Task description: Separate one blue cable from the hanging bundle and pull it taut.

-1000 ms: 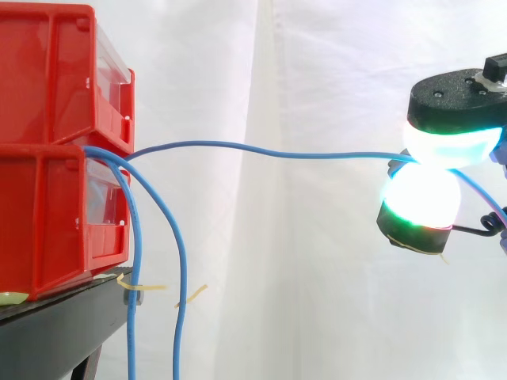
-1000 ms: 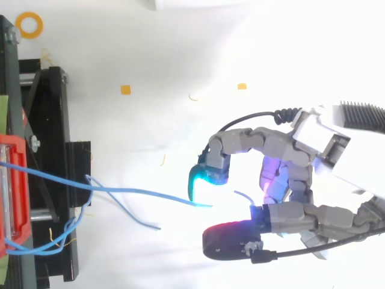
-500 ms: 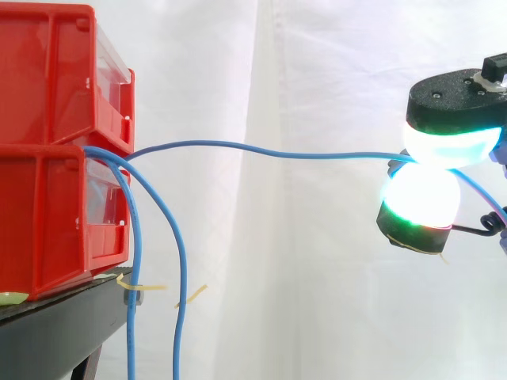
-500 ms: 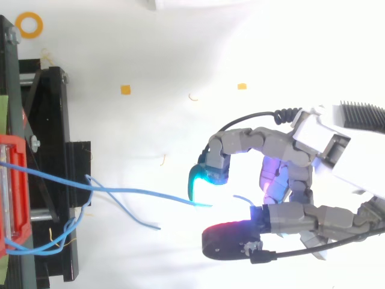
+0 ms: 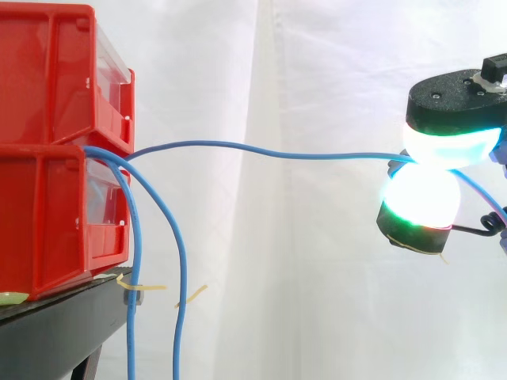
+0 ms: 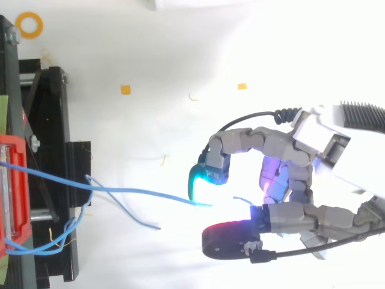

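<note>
Robot hand (image 6: pixel 293 158) pinches blue cable (image 5: pixel 261 150) well clear of red bins (image 5: pixel 47 198).

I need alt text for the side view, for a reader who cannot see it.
The hand pinches one blue cable between glowing fingertips at the right; this cable runs nearly level, slightly wavy, to the stacked red bins at the left. Two more blue cables hang down from the bins, past the black stand, before a white curtain.
</note>
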Robot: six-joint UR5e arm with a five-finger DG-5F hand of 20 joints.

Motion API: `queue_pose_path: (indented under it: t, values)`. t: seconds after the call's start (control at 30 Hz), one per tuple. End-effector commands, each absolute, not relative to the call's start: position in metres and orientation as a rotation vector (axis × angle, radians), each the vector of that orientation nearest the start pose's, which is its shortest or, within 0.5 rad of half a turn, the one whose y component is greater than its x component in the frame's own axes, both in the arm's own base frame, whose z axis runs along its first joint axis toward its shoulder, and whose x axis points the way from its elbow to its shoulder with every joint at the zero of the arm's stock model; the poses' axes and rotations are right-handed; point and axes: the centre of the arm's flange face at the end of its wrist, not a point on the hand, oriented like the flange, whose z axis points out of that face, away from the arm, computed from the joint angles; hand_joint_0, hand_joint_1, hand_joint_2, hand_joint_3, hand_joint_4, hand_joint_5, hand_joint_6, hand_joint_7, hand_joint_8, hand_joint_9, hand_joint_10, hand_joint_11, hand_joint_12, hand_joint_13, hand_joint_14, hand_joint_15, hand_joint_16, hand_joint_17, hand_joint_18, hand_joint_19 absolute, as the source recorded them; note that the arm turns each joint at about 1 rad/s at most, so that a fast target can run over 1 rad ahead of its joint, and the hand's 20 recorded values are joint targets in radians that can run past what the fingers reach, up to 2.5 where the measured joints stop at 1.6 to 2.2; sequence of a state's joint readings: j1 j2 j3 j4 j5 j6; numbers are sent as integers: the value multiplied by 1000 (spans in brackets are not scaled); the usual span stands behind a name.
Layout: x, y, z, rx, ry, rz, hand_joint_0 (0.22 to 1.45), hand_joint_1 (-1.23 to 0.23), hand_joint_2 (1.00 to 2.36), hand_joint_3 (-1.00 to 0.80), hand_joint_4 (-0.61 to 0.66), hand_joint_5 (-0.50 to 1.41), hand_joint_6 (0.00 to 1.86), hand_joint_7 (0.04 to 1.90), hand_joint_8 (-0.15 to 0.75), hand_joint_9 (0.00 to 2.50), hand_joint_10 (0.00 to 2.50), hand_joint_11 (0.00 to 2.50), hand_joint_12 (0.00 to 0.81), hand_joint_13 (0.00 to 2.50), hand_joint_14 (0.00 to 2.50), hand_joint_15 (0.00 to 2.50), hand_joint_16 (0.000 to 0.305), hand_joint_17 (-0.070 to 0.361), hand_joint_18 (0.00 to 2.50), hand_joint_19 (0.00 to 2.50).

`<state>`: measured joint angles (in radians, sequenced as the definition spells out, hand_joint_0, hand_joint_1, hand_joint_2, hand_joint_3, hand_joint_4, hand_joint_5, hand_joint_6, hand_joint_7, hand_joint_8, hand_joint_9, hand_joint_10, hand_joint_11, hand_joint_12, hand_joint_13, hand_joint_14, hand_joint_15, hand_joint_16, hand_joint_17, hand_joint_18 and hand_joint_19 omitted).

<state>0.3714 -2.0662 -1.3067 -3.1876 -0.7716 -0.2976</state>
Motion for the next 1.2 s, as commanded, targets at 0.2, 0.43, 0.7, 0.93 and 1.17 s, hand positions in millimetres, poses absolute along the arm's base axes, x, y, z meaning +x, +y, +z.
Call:
queue_pose_path:
  t: [0.2,0.43,0.7,0.93,1.17]
  values:
    - [654,35,333,1233,1300,450,762,-720,1017,-209,46,153,504,1303,177,2084,28,669,291,1519,26,883,37,83,1010,882]
    - [644,34,327,1233,1403,397,760,-719,1017,-210,49,152,504,1298,181,2085,26,666,293,1518,25,888,37,84,1011,875]
    - [638,32,324,1276,1451,420,760,-717,1016,-212,49,152,503,1299,177,2089,26,666,292,1517,26,889,37,83,1011,882]
    - [637,31,324,1281,1446,419,758,-715,1017,-212,51,152,503,1299,180,2090,26,675,291,1520,25,888,37,82,1014,881]
    - [639,34,324,1267,1445,426,758,-714,1017,-217,52,152,504,1302,181,2091,28,668,288,1521,23,893,36,82,1012,878]
